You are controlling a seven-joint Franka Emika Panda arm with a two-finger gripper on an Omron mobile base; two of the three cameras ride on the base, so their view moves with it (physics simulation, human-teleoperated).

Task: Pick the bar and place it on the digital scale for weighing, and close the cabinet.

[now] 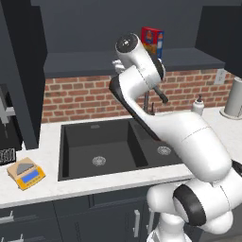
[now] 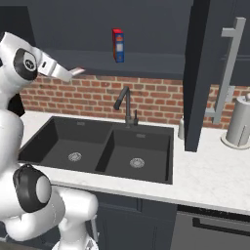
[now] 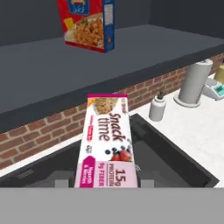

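Note:
The pink and white "Snack time" bar is held lengthwise in my gripper, which is shut on its near end. In the right base view the gripper hangs high at the left, just in front of the open cabinet shelf, with the bar's tip sticking out. The orange-yellow digital scale sits on the white counter at the far left, well below and to the left of the hand. The dark cabinet's doors stand open: one at the left, one at the right with a long silver handle.
A red and blue cereal box stands upright on the cabinet shelf. Below lie a black double sink and faucet. A soap bottle and a paper towel roll stand on the counter to the right.

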